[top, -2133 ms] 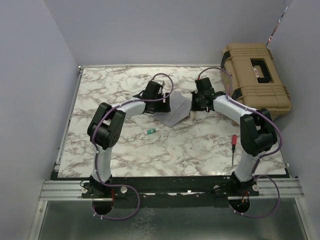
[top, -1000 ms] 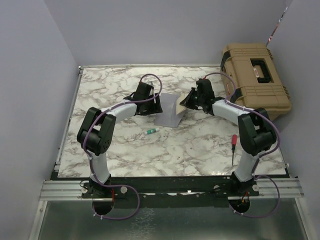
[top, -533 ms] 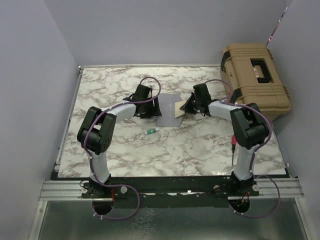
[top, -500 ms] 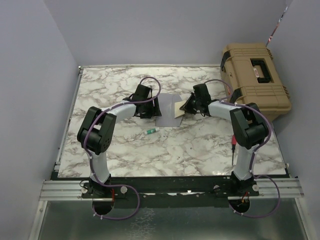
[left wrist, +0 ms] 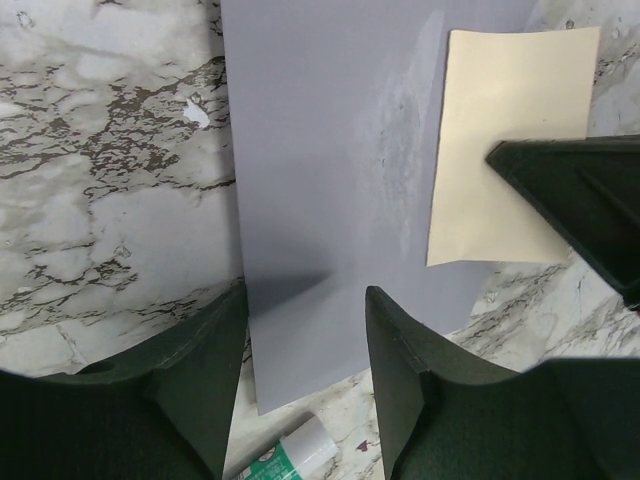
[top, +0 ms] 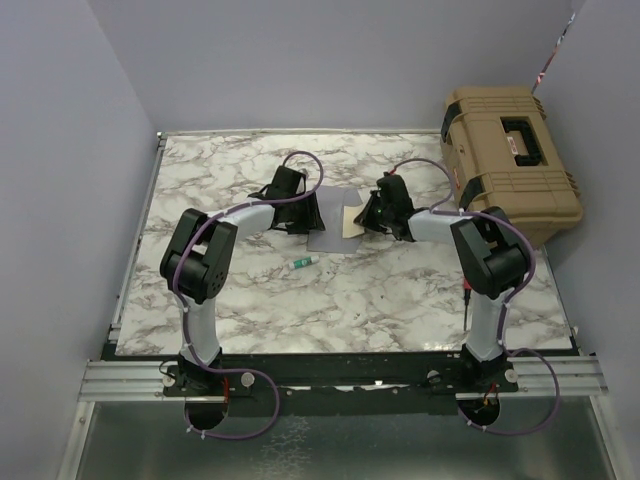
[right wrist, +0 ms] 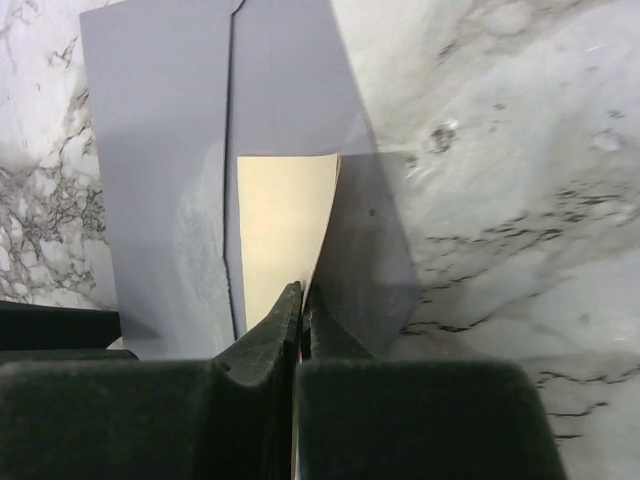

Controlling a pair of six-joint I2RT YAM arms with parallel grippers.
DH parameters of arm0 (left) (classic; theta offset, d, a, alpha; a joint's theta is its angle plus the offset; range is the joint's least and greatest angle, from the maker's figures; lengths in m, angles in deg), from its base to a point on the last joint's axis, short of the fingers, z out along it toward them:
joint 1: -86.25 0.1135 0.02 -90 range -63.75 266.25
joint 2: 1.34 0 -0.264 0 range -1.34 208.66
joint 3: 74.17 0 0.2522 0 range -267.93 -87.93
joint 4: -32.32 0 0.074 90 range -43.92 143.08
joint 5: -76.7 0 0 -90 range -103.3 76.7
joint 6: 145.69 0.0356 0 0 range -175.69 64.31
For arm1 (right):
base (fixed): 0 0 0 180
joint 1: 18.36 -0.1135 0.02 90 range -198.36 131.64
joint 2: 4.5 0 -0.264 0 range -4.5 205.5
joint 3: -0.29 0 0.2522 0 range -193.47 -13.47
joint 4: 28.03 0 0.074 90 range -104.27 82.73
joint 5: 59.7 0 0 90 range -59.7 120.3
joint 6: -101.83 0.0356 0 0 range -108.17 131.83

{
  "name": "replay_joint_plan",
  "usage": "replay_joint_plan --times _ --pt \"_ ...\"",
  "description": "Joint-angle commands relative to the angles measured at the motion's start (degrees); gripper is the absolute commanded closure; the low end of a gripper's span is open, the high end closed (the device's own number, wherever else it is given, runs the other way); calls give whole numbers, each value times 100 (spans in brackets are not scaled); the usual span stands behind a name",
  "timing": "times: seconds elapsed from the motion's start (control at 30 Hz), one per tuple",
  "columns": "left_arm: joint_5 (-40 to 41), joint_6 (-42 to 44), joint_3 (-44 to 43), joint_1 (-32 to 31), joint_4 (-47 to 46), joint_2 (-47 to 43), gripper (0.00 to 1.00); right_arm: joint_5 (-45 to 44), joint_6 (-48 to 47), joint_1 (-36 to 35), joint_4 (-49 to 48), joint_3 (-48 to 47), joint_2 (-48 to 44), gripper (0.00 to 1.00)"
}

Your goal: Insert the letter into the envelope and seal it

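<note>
The grey-lavender envelope (top: 330, 232) lies flat on the marble table between both arms. It also shows in the left wrist view (left wrist: 330, 180) and the right wrist view (right wrist: 165, 150). The tan letter (top: 351, 219) lies over the envelope's right part, seen too in both wrist views (left wrist: 505, 140) (right wrist: 285, 220). My right gripper (top: 370, 216) (right wrist: 303, 296) is shut on the letter's near edge. My left gripper (top: 300, 216) (left wrist: 305, 335) is open, its fingers straddling the envelope's left edge. I cannot tell whether they touch the paper.
A green-and-white glue stick (top: 302, 263) (left wrist: 290, 455) lies just in front of the envelope. A red screwdriver (top: 466, 290) lies by the right arm. A tan toolbox (top: 510, 155) stands at the back right. Walls close the left and back.
My right gripper has carried the letter leftward and down onto the envelope. The envelope has gone from tilted up to flat. My left gripper has stayed at its left edge.
</note>
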Motion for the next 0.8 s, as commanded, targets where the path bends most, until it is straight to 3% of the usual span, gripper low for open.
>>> replay_joint_plan --times 0.0,0.23,0.47,0.77 --pt "-356 -94 225 1 449 340 48 -735 -95 -398 -1 33 121 100" --pt "-192 77 267 1 453 408 48 -1043 25 -596 21 -54 245 100" --pt "-213 132 267 0 456 393 47 -606 93 -616 -355 11 315 99" --pt "183 211 258 60 569 368 47 -1062 48 -607 956 -243 -330 56"
